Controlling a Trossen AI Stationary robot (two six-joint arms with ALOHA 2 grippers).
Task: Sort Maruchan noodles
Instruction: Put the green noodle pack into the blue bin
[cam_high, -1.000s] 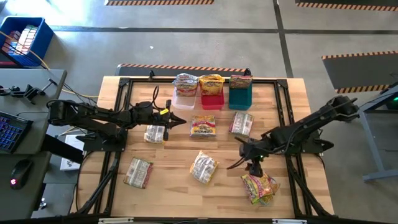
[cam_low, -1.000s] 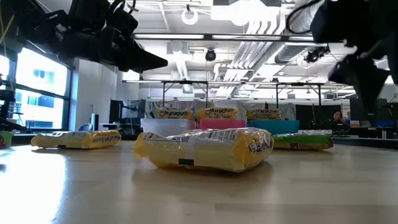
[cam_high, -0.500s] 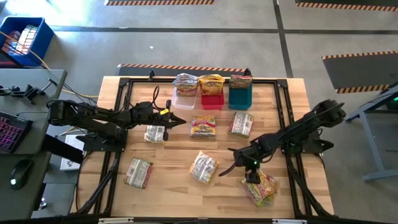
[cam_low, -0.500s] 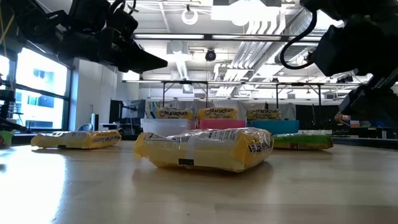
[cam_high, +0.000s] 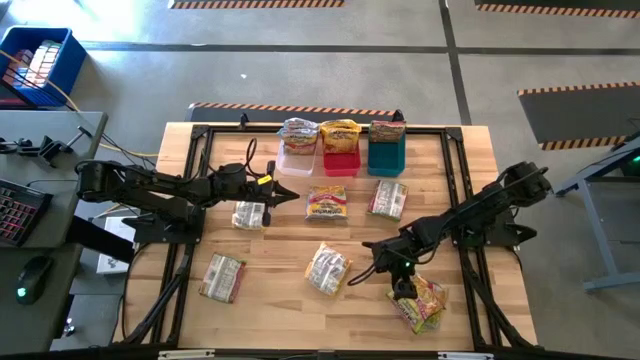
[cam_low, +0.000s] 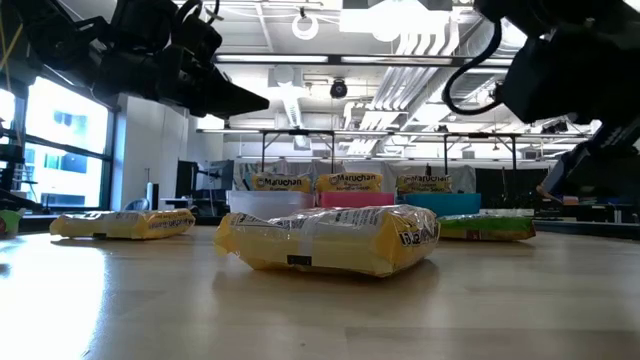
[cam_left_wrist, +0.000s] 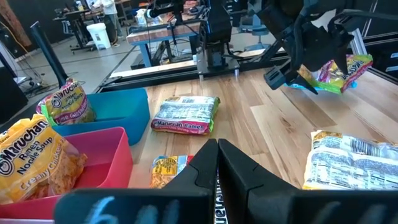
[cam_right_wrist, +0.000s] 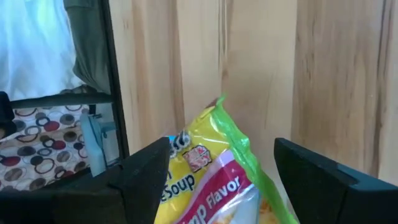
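A: Hovering over the pink-and-green packet (cam_high: 421, 301) near the table's (cam_high: 470, 200) front right corner, the right gripper (cam_high: 404, 287) is sitting partly open, gripping nothing.

B: How is that packet looking to handle?

A: Seeming light, crinkly and slick, with a brittle noodle block inside, so a gentle pinch across the short sides is probably suiting it better than grabbing the film edge.

B: Left gripper (cam_high: 285, 193)?

A: Sitting closed and empty near the bins (cam_high: 340, 157). Other noodle packets (cam_high: 327, 268) are lying scattered mid-table; three are already standing in the bins.
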